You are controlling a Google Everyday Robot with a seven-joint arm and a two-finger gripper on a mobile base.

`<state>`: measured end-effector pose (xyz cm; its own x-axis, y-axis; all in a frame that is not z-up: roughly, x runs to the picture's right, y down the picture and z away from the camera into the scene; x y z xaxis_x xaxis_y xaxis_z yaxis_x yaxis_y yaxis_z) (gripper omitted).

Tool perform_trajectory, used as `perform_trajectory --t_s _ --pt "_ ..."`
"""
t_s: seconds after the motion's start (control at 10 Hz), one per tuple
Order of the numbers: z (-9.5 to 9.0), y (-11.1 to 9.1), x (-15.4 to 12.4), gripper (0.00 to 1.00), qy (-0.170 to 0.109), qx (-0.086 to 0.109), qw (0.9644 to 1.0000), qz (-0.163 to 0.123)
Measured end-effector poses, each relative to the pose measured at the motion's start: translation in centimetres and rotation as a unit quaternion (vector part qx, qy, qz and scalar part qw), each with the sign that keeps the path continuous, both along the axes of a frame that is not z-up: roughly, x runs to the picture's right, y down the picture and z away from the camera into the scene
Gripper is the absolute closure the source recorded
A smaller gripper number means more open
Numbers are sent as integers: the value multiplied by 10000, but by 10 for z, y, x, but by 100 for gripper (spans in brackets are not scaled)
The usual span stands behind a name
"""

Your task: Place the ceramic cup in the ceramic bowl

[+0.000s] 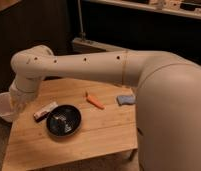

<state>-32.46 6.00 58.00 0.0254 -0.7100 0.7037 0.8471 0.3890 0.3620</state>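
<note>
The arm is reaching across the wooden table (pixel 101 132) from the right, its wrist bending down at the table's left edge, where the gripper (pixel 13 106) is sitting against the ceramic cup (pixel 2 106). The wrist is covering the gripper's working end, so I cannot tell whether it is clamping the cup or merely beside it. The cup is showing upright past the table's left edge, which suggests it is being carried rather than resting on the wood. The ceramic bowl (pixel 64 120) is lying open-side up near the table's front left, to the right of the cup, with a white-and-red packet (pixel 45 111) lying between them, touching the bowl's edge. An orange object (pixel 95 101) and a blue one (pixel 125 100) are lying farther right, clear of the likely path to the bowl.
</note>
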Motion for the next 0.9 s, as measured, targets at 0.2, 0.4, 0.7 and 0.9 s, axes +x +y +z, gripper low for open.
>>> perform_trajectory --t_s 0.2,0.4,0.7,0.9 --pt "12 -4 38 100 510 19 9985 206" --pt "22 11 84 100 971 -81 9946 370" --pt "33 42 160 100 1712 -312 9826 650" --pt "56 65 197 100 2194 -413 9712 831"
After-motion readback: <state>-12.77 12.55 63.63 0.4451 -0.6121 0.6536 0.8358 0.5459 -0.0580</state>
